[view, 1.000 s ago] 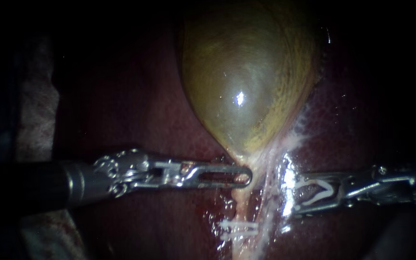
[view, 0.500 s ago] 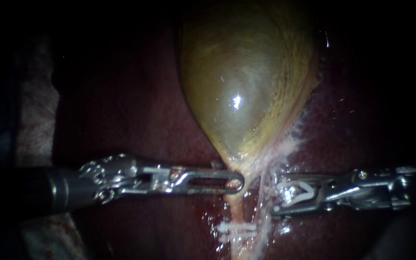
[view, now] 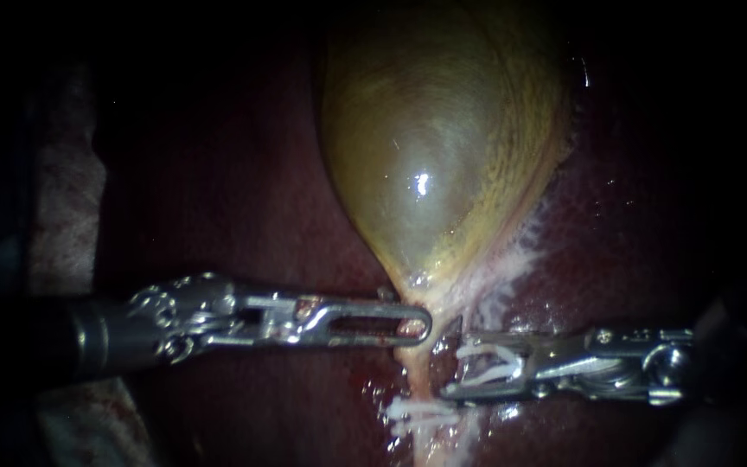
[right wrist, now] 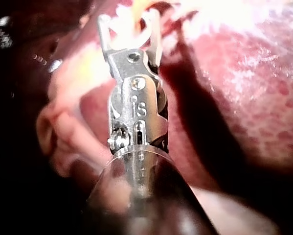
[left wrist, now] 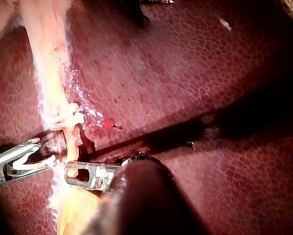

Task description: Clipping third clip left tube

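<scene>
My left instrument [view: 421, 326], slotted steel jaws, is clamped on the pale waxy tube [view: 417, 367] right at the glossy olive gallbladder [view: 434, 156]. My right instrument [view: 456, 372] has jaws spread wide, cradling an open white V-shaped clip [view: 490, 365], tips just right of the tube, just far of two white clips [view: 417, 413] on it.

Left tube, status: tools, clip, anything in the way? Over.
Left tool shut on left tube under gallbladder. Right tool holds open clip, tips at tube, not yet closed. Placed clips just below; nothing between tool and tube.
</scene>
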### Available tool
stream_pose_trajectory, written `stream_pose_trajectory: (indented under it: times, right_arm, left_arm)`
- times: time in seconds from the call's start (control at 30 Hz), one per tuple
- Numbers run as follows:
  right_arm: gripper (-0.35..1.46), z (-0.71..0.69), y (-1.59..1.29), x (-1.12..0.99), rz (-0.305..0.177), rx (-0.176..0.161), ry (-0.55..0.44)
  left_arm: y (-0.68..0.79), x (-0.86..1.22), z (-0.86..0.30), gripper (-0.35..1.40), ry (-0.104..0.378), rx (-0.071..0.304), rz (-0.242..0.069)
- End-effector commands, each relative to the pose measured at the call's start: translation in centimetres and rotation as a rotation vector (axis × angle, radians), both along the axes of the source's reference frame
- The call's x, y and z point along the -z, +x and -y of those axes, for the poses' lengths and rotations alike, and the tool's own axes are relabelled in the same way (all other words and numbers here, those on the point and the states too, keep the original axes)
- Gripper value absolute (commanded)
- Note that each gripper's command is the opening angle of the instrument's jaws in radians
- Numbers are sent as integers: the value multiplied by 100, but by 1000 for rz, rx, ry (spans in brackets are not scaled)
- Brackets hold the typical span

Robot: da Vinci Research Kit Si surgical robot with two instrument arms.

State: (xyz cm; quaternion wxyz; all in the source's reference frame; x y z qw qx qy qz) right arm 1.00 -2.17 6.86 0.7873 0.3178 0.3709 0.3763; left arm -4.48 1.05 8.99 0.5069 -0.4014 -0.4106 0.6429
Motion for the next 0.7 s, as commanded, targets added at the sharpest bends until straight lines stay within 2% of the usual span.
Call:
stream_pose_trajectory:
  times: [0.03, 0.43, 0.7]
  right_arm:
    - [59, 0, 1, -3, -1, 0, -1]
    - [59, 7, 4, -37, -4, -7, -4]
    - [59, 7, 16, -42, -7, -7, 0]
  left_arm:
    - [0, 1, 0, -35, 1, 1, -1]
    - [0, 5, 0, -35, 3, 1, -1]
    - [0, 5, 0, -35, 3, 1, -1]
